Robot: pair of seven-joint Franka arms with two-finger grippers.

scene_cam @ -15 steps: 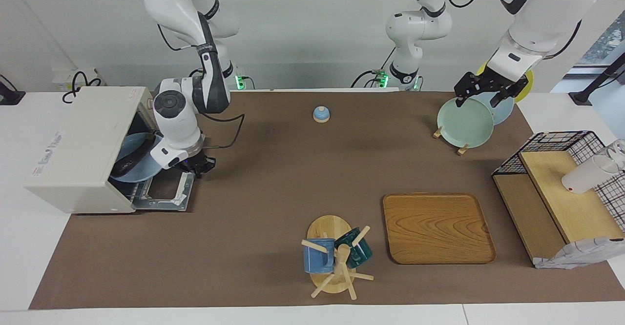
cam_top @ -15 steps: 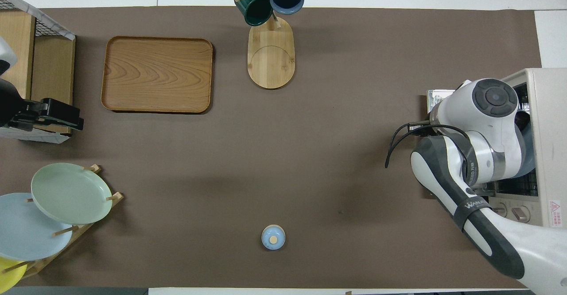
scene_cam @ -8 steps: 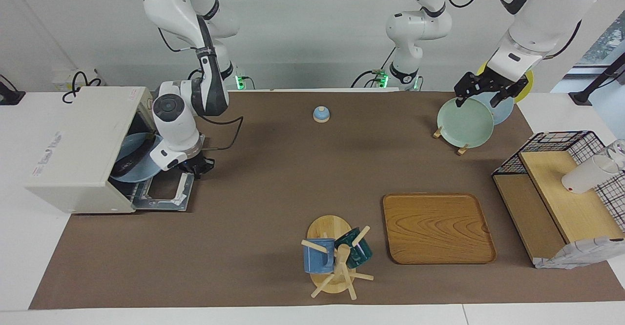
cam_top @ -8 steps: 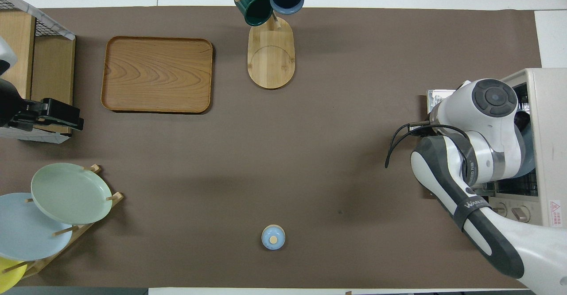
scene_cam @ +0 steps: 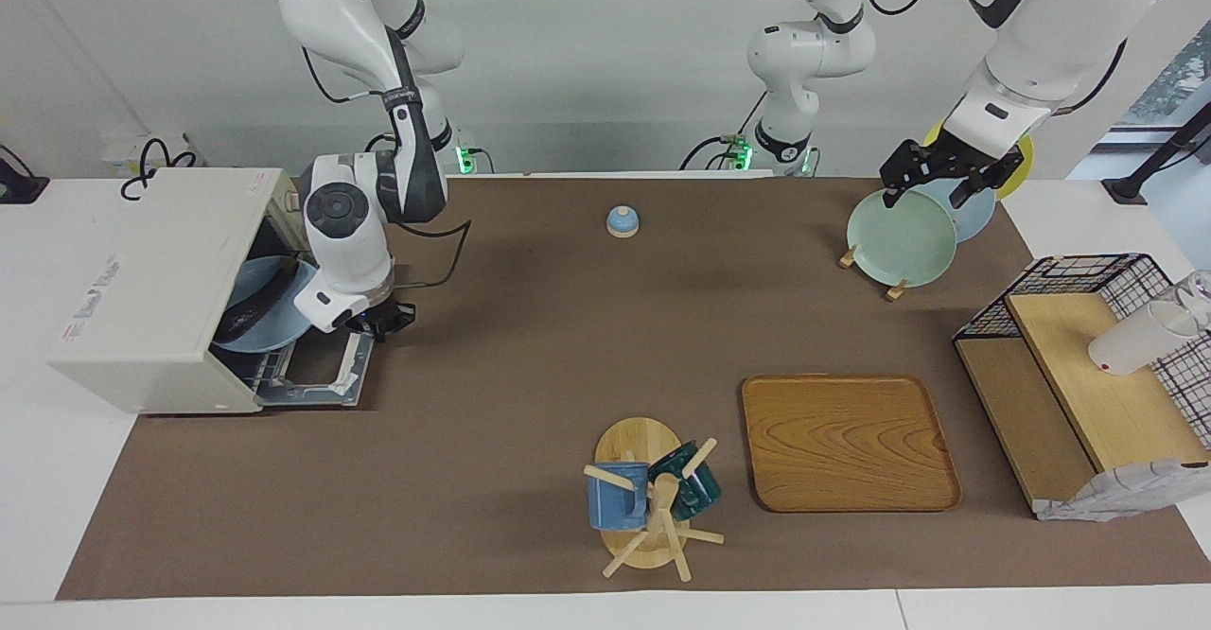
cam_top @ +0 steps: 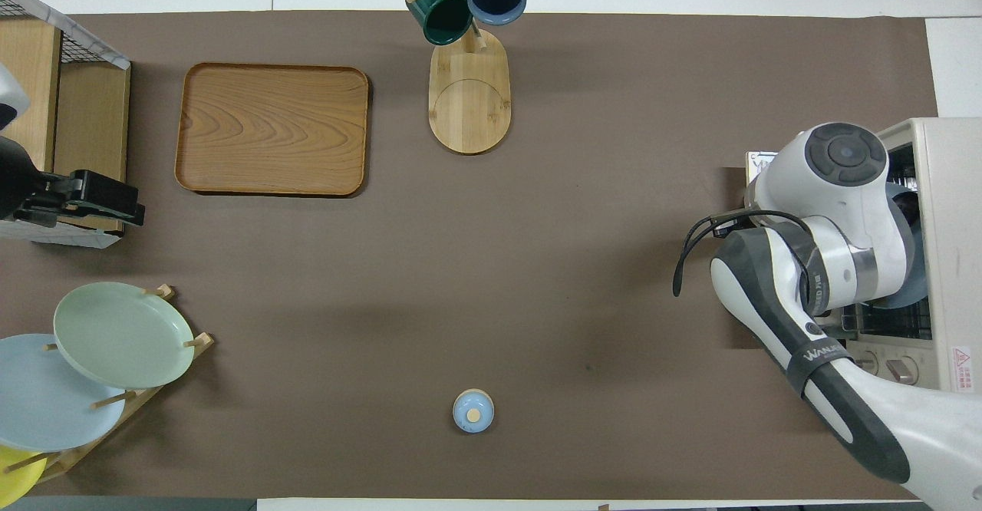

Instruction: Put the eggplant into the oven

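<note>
Oven [scene_cam: 156,285] sits at the right arm's end of the counter, door [scene_cam: 317,370] dropped flat onto the brown mat. Inside, on the rack, a light blue plate [scene_cam: 255,313] carries the eggplant [scene_cam: 248,306], dark and glossy, lying across it within the oven mouth. Right gripper [scene_cam: 383,320] hangs over the lowered door, just outside the opening; whether its fingers are spread or pressed together I cannot tell, the wrist hides them in the overhead view. Left gripper [scene_cam: 937,181] waits high up beside the plate rack near the corner at the left arm's end nearest the robots, to the side of the green plate [scene_cam: 901,237]; its fingers stand spread, pinching nothing. Wooden tray [scene_cam: 849,441] and mug stand [scene_cam: 648,502] lie along the edge farthest from the robots.
</note>
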